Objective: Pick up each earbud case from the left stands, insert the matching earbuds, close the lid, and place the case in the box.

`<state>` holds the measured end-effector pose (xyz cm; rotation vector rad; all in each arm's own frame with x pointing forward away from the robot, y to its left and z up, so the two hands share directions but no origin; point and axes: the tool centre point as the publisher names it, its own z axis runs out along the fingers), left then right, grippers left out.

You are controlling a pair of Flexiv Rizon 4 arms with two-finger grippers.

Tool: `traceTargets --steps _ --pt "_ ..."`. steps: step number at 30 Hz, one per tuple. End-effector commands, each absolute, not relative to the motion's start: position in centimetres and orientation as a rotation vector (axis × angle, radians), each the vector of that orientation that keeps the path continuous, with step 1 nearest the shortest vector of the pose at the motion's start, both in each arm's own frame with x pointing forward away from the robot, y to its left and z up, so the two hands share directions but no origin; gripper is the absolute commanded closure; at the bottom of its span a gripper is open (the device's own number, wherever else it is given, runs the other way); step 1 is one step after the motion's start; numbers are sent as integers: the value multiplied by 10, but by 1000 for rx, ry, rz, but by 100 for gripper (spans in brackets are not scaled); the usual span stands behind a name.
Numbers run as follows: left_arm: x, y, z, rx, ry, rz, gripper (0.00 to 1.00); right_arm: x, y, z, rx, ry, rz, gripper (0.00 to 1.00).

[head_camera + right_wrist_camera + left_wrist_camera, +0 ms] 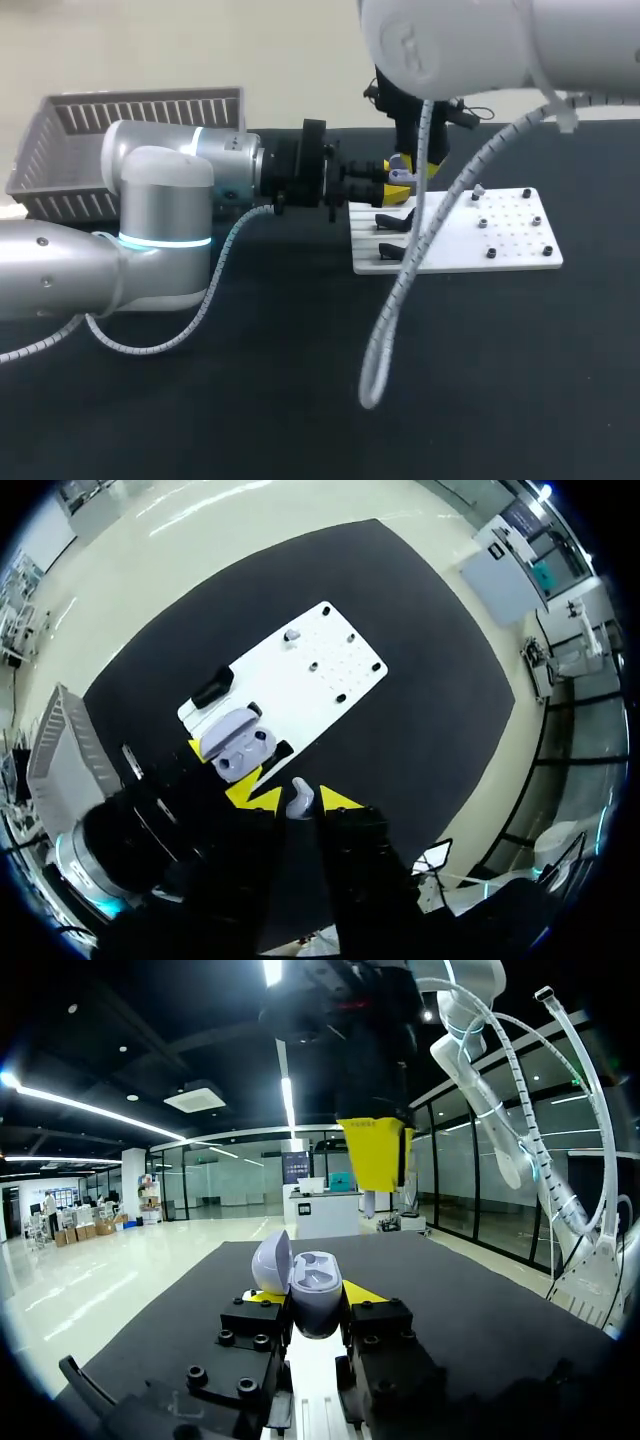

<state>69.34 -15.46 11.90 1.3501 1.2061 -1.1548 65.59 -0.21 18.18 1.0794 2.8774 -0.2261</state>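
no legible text, labels, brands, numbers or signs anywhere in view.

Head camera: we look from high behind the arms, down and forward over the table (300, 420), at middle range. Left wrist: we look low and level, very close on the earbud case (305, 1295). Right wrist: well above, facing down. All three share the case; head and right wrist also share the white board (500, 235).
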Motion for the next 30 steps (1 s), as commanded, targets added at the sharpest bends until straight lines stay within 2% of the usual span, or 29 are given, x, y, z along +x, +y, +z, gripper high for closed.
traceTargets --steps 1,30 --pt "692 -154 118 1345 1204 -1150 100 665 0 186 1118 2874 -230 100" --pt "692 -154 118 1345 1204 -1150 100 685 5 168 1202 2883 -273 100"
